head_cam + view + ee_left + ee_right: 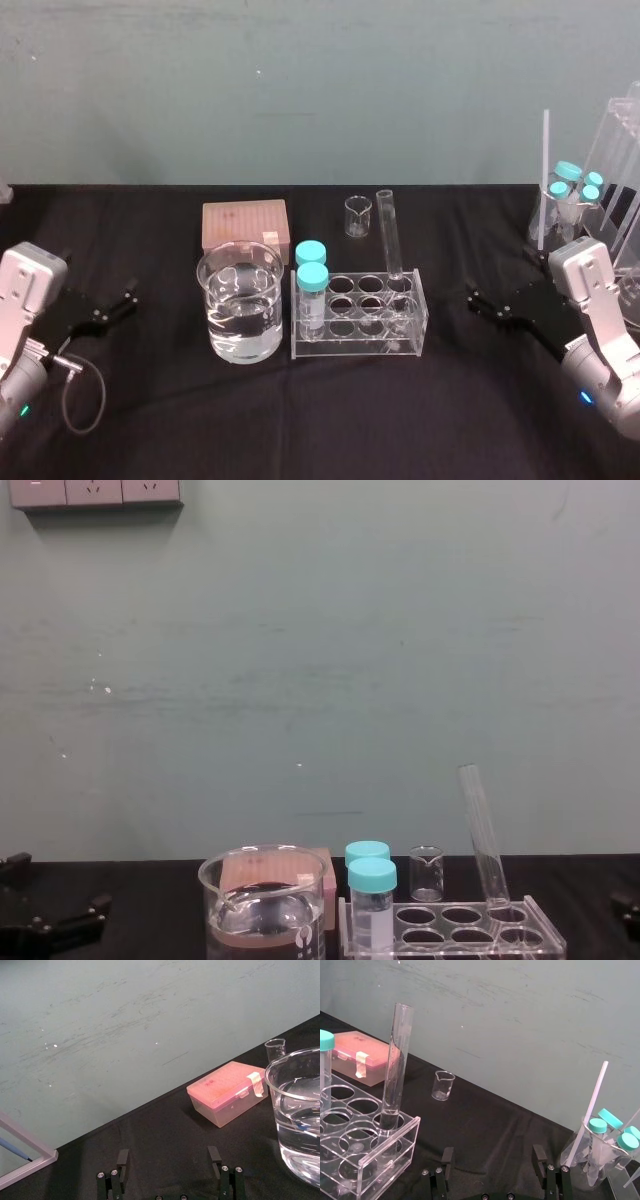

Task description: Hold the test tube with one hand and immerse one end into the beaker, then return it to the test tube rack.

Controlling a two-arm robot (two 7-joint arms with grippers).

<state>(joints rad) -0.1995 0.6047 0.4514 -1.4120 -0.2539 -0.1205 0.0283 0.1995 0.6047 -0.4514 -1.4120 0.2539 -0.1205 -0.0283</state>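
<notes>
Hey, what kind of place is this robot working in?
Probably a laboratory bench: a test tube and two teal-capped vials stand in a clear rack, beside a beaker of clear liquid.

No writing, number or brand can be read anywhere. The pale tape strip [256, 1083] on the pink box [220, 1087], right of centre in the left wrist view, looks blank. Any scale on the glass of the beaker [240, 305], left of centre in the head view, is too faint to make out.
</notes>
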